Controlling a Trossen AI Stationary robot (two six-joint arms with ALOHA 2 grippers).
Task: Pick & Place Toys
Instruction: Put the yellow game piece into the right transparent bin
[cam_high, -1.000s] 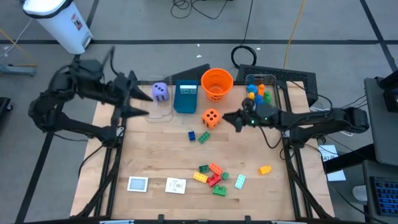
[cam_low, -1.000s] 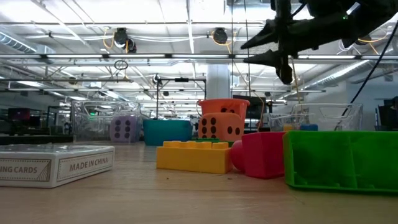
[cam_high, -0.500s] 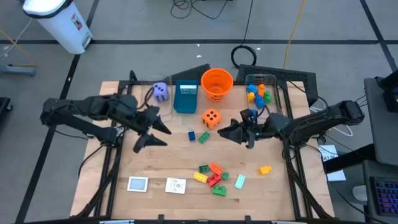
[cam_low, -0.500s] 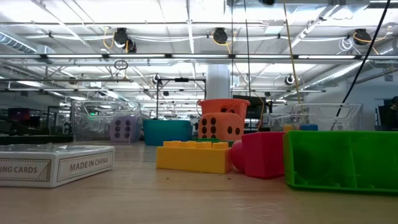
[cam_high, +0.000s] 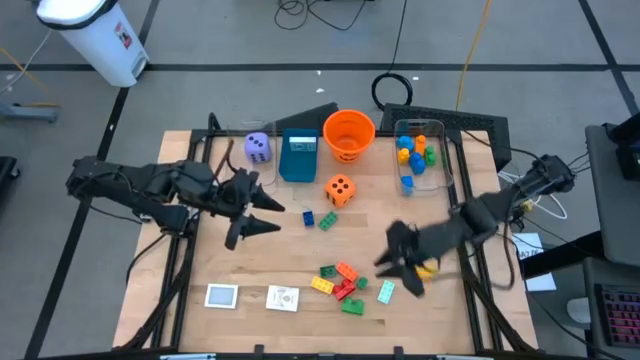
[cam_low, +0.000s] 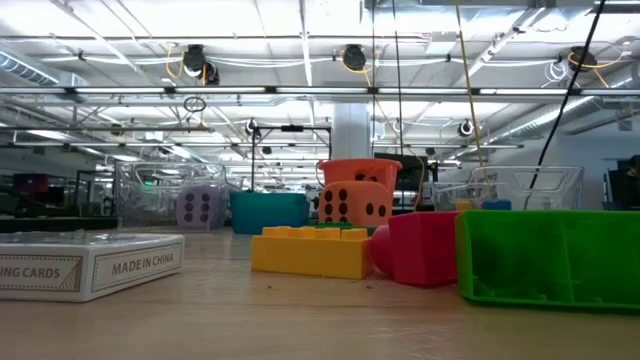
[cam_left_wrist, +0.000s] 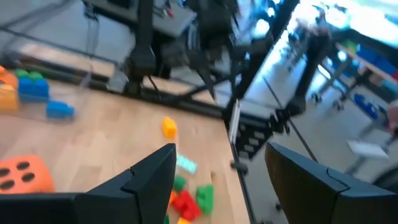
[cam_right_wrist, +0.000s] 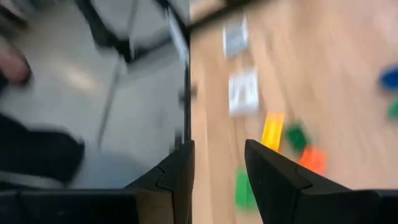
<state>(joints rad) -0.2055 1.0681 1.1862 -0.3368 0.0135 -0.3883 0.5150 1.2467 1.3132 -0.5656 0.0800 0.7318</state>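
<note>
- The right gripper (cam_high: 397, 268) hangs over the table's near right, at about four o'clock from the table's middle. Its fingers stand apart with nothing between them, so I judge it is lining up on a loose toy rather than carrying one.
- The yellow brick (cam_high: 427, 272) lies just beside that gripper, at its three o'clock, partly hidden by the arm. The pale teal brick (cam_high: 386, 291) sits just at its six o'clock. Either looks a likely pick.
- The brick cluster (cam_high: 338, 283), red, orange, green and yellow, sits at the gripper's nine o'clock, packed tight, which would make a clean pinch harder there.
- The left gripper (cam_high: 262, 216) hovers left of centre, fingers spread and empty, pointing toward three o'clock at the blue brick (cam_high: 308, 218) and green brick (cam_high: 327, 222), near the orange die (cam_high: 340, 190).
- The purple die (cam_high: 257, 146) rests in a clear bin (cam_high: 268, 183) at the far edge; another clear bin (cam_high: 409, 183) at far right already holds bricks, so sorting seems under way.
- Two white cards (cam_high: 222, 296) lie at the near left, untouched.
</note>
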